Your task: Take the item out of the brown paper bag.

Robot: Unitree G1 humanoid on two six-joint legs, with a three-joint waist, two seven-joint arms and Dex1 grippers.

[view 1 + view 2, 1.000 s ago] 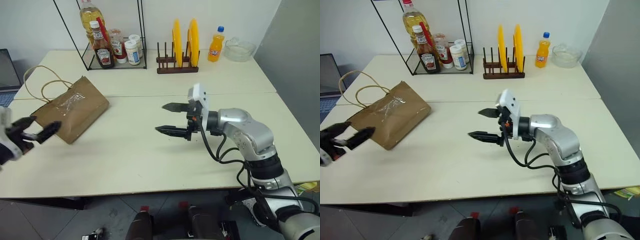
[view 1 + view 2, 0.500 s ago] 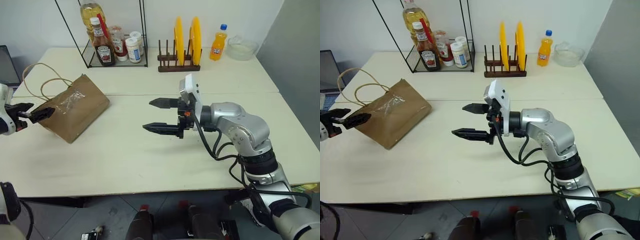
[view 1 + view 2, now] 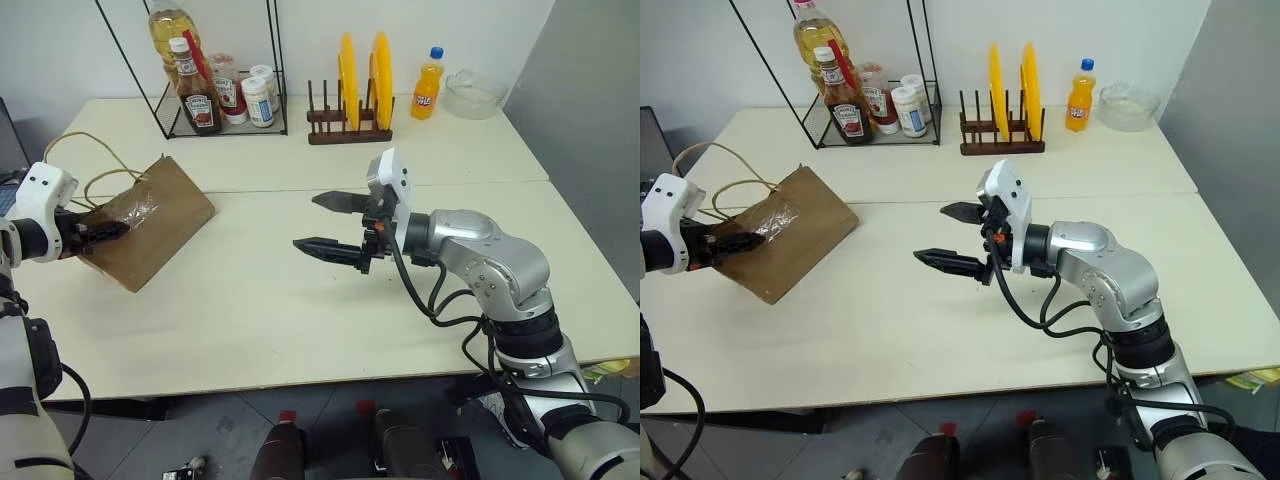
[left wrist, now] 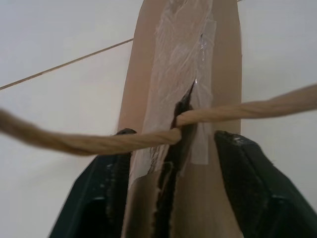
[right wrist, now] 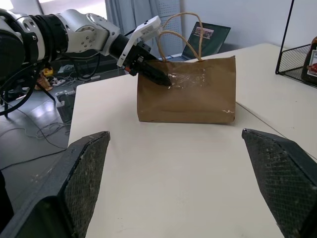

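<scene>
The left claw has come forward to the bag standing on the table and straddles its taped top edge, fingers partly closed, while the right claw waits wide apart; the item stays hidden, presumably inside.

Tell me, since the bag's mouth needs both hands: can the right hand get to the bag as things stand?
Probably yes. The right hand hangs open over bare table, pointing at the bag, nothing between; the left hand is at the bag's top.
</scene>
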